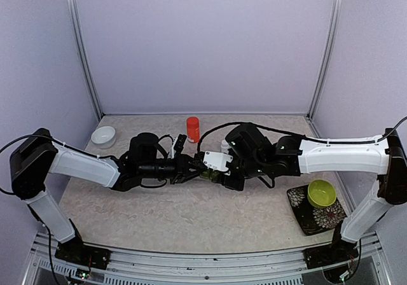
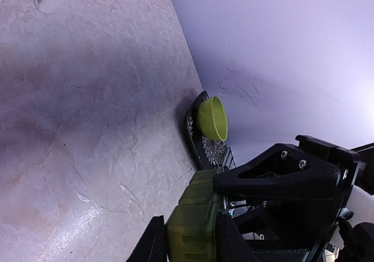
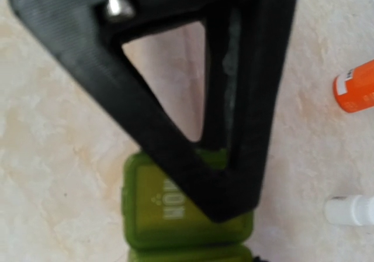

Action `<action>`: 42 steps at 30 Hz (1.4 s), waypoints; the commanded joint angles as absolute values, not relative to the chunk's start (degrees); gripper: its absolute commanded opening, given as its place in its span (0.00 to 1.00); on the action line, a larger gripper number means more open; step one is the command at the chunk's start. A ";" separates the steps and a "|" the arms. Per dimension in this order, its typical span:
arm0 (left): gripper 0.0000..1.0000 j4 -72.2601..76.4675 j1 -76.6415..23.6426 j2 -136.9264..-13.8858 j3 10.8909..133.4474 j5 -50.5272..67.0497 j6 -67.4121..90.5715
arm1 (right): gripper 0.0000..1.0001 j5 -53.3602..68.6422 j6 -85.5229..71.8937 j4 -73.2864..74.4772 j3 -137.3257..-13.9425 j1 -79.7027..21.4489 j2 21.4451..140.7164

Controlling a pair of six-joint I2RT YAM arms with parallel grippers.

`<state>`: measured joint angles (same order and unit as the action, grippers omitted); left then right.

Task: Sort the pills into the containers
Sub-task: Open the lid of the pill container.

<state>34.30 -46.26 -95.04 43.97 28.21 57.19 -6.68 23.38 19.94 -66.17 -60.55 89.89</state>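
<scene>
— Where was the pill box (image 2: 193, 230)?
— Near the orange bottle (image 1: 193, 129), on the side toward my bases, over the counter (image 1: 191, 215). My left jaws were pinching it from both sides.
— And your right jaws?
— One finger (image 3: 251, 127) lay across its lettered lid. Whether these jaws were spread or gripping, I could not tell.

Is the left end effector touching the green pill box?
Touching. In the left wrist view, the fingers of the left end effector press against both sides of the green pill box, no gap.
</scene>
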 commanded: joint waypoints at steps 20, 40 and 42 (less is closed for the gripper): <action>0.15 34.21 -46.06 -94.83 42.55 27.32 54.07 | 0.58 4.65 19.97 23.67 -69.79 -54.99 87.66; 0.16 35.11 -45.70 -94.58 41.94 26.72 55.43 | 0.70 -16.39 23.15 19.24 -69.32 -64.22 94.38; 0.16 35.30 -45.70 -94.57 41.84 26.68 55.61 | 0.69 -17.75 23.39 18.96 -69.27 -64.50 94.53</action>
<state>34.02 -46.04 -95.04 42.46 26.92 55.70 -13.32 23.24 21.12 -68.66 -63.70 93.60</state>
